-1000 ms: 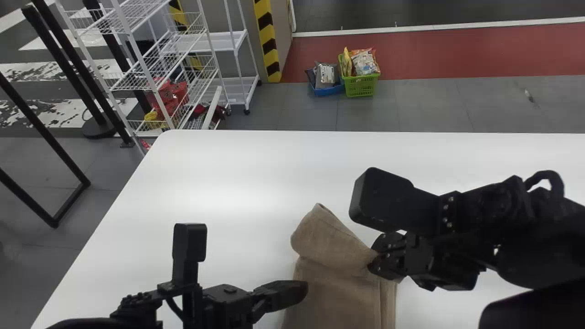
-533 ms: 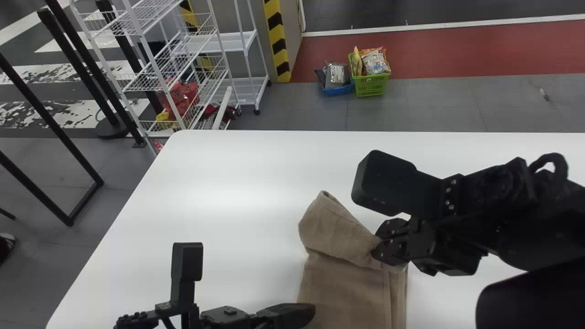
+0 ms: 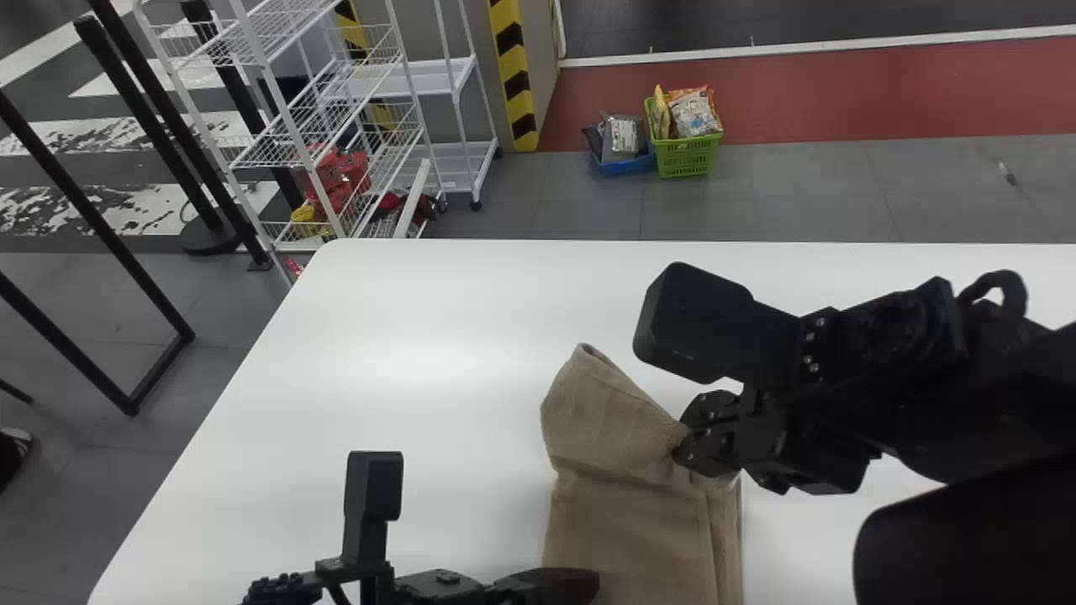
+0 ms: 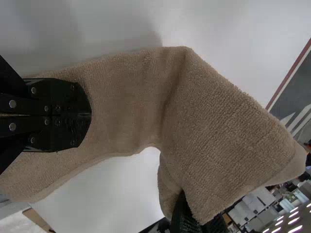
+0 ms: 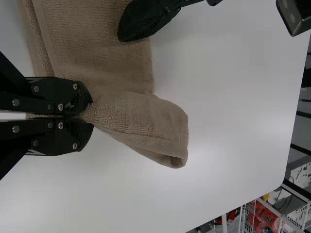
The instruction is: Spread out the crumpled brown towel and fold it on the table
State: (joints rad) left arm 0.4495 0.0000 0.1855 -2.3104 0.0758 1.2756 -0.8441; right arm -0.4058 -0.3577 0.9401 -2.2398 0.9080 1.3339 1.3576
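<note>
Brown nubby towel (image 3: 626, 529) folds into rounded curves.

1. From the head, we look forward and down over both pairs of jaws.
2. At the left wrist, we look closely along the left gripper (image 3: 584, 584), past its jaws.
3. At the right wrist, we look likewise along the right gripper (image 3: 684, 437).
4. All our views share the towel (image 3: 630, 521) near the jaws; head and right wrist share the rack (image 3: 292, 130) well beyond.
</note>
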